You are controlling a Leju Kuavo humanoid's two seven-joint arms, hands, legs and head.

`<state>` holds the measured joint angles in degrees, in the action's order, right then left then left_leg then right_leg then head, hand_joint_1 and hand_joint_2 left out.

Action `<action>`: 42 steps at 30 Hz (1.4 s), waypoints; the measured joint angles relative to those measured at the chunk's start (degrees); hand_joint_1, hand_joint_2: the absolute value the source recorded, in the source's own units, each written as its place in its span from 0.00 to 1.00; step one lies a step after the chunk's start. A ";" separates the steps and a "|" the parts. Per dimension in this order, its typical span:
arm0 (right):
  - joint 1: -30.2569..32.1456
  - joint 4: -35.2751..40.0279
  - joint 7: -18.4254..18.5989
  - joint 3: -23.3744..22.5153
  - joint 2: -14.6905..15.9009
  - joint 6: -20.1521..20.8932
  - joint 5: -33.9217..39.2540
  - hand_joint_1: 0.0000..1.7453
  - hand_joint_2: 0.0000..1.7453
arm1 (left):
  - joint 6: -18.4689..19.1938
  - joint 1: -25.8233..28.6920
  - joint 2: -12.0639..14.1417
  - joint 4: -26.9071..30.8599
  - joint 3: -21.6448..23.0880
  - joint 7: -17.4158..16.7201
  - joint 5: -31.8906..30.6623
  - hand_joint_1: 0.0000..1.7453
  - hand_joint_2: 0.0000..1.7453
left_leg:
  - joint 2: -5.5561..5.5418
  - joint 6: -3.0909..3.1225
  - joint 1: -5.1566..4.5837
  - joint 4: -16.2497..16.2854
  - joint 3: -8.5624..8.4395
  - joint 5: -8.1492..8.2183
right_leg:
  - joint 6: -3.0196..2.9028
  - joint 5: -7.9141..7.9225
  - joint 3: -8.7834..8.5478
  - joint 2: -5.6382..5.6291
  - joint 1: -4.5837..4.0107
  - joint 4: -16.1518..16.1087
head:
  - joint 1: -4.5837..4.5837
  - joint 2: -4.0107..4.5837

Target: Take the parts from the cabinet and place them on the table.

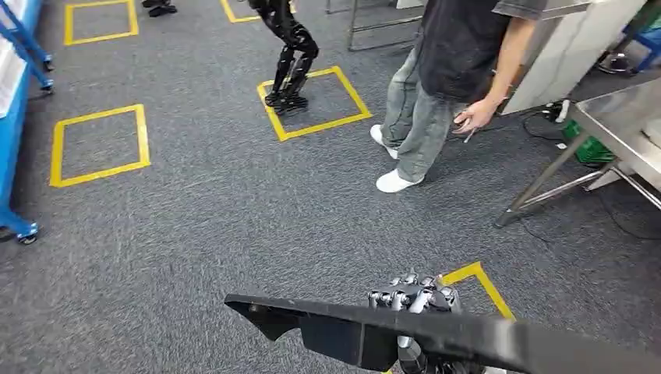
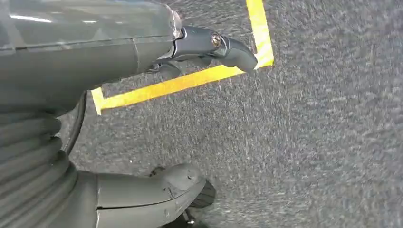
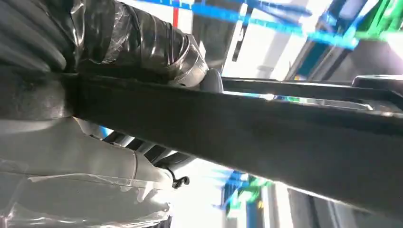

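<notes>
Head view: a long, flat black part is carried low above the grey carpet. Its long axis runs nearly level across the robot's front, from a pointed, notched end toward the robot's left to a broader stretch that passes out past the lower right corner of the picture. The right hand is seen just behind and under the part's upper edge; its fingers are curled over that edge and the part is gripped there, at a point nearer the pointed end than the other.

Right wrist view: the same part is shown as a dark bar crossing in front of the right hand. The bar is touched by the fingers on one face and by the dark thumb on the opposite face, so that it is clamped between them. The background is blurred.

Left wrist view: the left hand is held over the carpet beside a yellow tape corner. Nothing is held in it, and thumb and finger are kept apart.

Further off in the head view, a person is standing beside a steel table, and yellow tape squares are marked on the carpet.
</notes>
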<state>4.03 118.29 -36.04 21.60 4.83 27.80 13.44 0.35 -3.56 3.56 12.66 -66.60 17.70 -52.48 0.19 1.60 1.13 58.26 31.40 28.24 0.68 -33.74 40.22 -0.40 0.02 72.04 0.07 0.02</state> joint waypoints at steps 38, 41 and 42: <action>0.56 -0.68 2.78 8.00 -0.13 -1.00 -0.46 1.00 1.00 | -0.28 -0.13 -2.49 -0.09 -1.29 0.87 1.16 0.00 1.00 | 4.49 -0.92 -0.03 -0.75 -2.19 1.23 | -1.63 6.81 -7.07 5.56 -1.19 -13.77 | 0.04 0.00; 0.33 -0.68 3.02 8.39 -0.13 -1.22 -0.28 1.00 1.00 | -0.04 -0.31 -2.60 -0.09 -1.36 0.98 1.40 0.00 1.00 | 6.20 -1.62 0.04 -1.11 -2.44 1.43 | -2.04 6.94 -6.48 3.48 -1.47 -13.68 | 0.00 0.00; 0.21 -0.68 3.21 8.52 -0.13 -1.29 -0.17 1.00 1.00 | 0.02 -0.59 -2.69 -0.07 -1.36 0.98 1.40 0.00 1.00 | 6.85 -2.04 -0.15 -1.38 -2.93 1.49 | -2.29 7.12 -6.73 2.73 -1.45 -14.19 | 0.02 0.00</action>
<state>4.24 117.61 -32.83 30.12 4.70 26.51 13.27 0.37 -4.15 0.87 12.59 -67.95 18.69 -51.08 7.03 -0.44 0.98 56.88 28.47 29.73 -1.61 -26.63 33.49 2.33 -1.43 57.85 0.09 0.02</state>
